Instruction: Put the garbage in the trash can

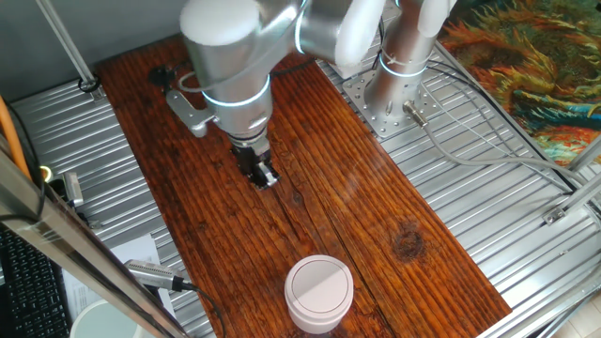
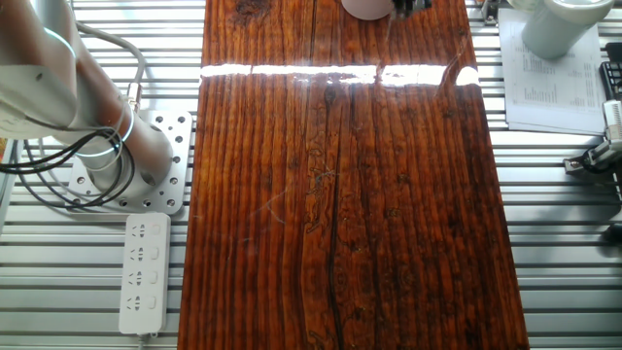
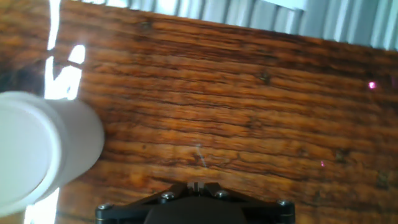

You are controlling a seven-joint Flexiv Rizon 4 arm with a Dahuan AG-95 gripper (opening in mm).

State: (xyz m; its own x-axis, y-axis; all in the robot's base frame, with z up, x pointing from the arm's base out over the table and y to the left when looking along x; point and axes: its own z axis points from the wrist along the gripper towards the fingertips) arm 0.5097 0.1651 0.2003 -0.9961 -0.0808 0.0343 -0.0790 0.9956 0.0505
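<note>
Claw: the claw (image 1: 263,176) hangs over the middle of the wooden table (image 1: 394,216), tips pointing down. In the fixed view its dark fingers look close together with shiny metal at the tips, but it is too small to say whether they are pinching or just pressed together; the hand view shows only the black base of the claw at the bottom of the frame.
Garbage: no wad shows anywhere on the bare wood in any view. The pale speck at the fingertips looks like the claw's own shiny metal; that is a judgement, not a clear sighting.
Trash can: the trash can (image 1: 319,292) stands upright near the table's near edge in the fixed view, well apart from the claw, its flat lid lying level in its ring. In the hand view it fills the left side.
Step in hand: most likely moving away from the can.
How to do it well: the arm should travel high enough to clear the can's rim.
</note>
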